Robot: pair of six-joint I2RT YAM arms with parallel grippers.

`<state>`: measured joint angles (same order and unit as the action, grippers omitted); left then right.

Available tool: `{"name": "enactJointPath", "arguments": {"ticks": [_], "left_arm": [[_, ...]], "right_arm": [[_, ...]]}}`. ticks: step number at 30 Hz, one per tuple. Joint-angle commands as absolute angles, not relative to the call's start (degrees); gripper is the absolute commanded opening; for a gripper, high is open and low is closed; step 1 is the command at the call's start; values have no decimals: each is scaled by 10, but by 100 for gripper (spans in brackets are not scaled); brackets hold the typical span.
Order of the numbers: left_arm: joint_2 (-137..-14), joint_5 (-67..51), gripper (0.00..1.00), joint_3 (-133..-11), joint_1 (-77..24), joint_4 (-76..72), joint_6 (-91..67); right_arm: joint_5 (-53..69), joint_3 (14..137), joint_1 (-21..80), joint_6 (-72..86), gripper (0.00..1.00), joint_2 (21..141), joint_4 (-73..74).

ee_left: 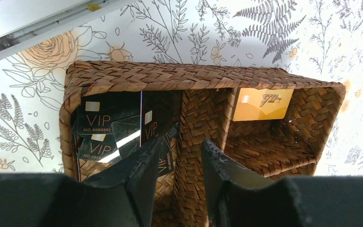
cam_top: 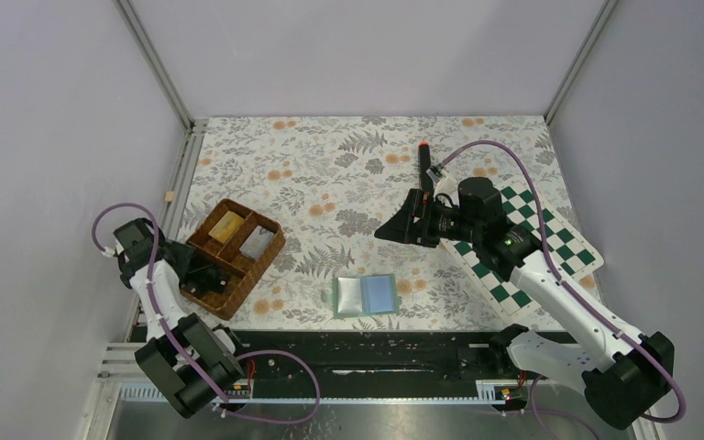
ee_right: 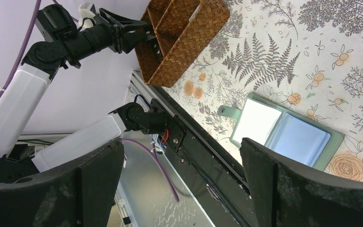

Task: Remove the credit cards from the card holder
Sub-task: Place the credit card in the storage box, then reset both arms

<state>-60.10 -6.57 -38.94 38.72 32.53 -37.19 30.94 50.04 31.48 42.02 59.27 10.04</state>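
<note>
Status: credit cards (ee_left: 108,125) in the wicker tray (cam_top: 234,257), card holder (cam_top: 365,295) lying open on the table.
Top view: I see the holder spread flat at lower centre. The tray sits at left with the left gripper (cam_top: 213,275) over its near compartment, and the right gripper (cam_top: 390,231) is mid-frame beside the chessboard (cam_top: 532,249). Left wrist view: the dark cards, marked VIP, overlap in the tray's left compartment, and a gold card (ee_left: 262,104) leans in the upper right one. The fingers (ee_left: 146,165) stand partly apart, clamping nothing. Right wrist view: I read the jaws spread wide and empty, with the holder at lower right.
</note>
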Motion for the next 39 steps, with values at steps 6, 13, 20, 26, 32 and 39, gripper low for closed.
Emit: {"name": "enactJointPath", "arguments": {"ticks": [6,13,20,26,32,39], "left_arm": [[-621,-16,28,-374,389,299,-401],[-569,53,30,-358,389,328,-415],[-563,70,41,-359,390,344,-414],[-560,-12,41,-378,386,329,-371],[-489,-99,48,-417,329,315,-357],[-401,-119,63,-441,93,258,-386]], "right_arm": [[310,526,311,410,98,598,92],[314,524,311,405,98,600,92],[316,519,311,405,98,597,91],[315,517,311,403,98,595,89],[306,523,311,383,98,610,119],[123,579,311,310,98,593,292]]}}
